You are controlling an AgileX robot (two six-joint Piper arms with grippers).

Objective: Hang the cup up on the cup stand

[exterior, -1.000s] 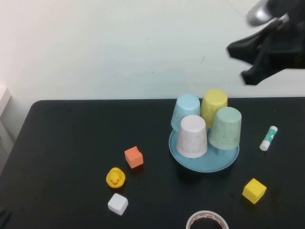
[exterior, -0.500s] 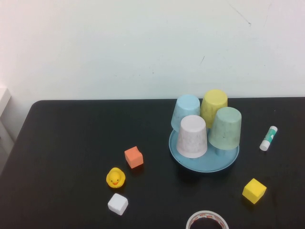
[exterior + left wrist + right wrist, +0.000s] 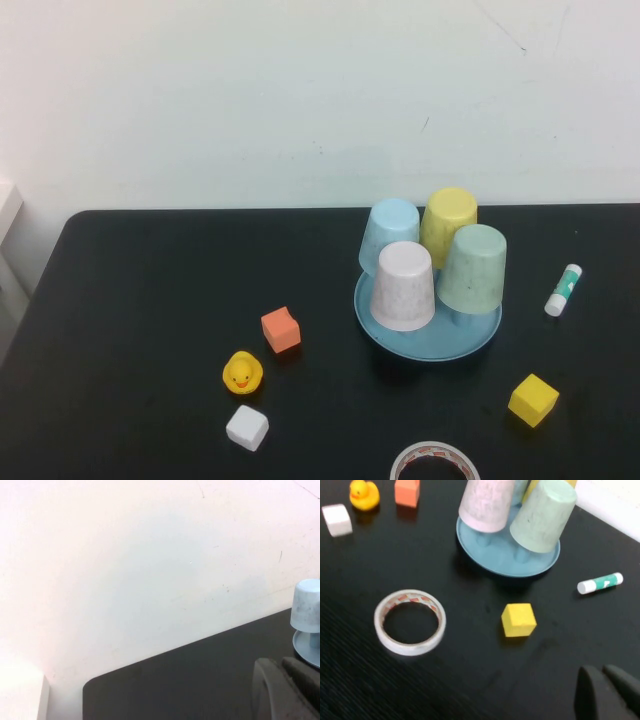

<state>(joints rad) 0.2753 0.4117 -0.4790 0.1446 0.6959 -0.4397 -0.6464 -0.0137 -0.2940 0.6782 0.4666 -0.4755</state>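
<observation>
The pale mint-green cup sits upside down and tilted on the cup stand, a round blue dish with pegs, at the table's right middle. In the right wrist view the cup hangs over the stand's dish. Neither arm shows in the high view. My right gripper is shut and empty, hovering above the table near the front right, away from the stand. My left gripper is shut and empty too, off to the left of the stand's rim.
Light blue, yellow and whitish-pink cups also hang on the stand. An orange cube, duck, white cube, tape roll, yellow cube and glue stick lie around it.
The right arm, seen at the upper right of the high view a second ago, has left that view. The cups and loose objects have not moved.
</observation>
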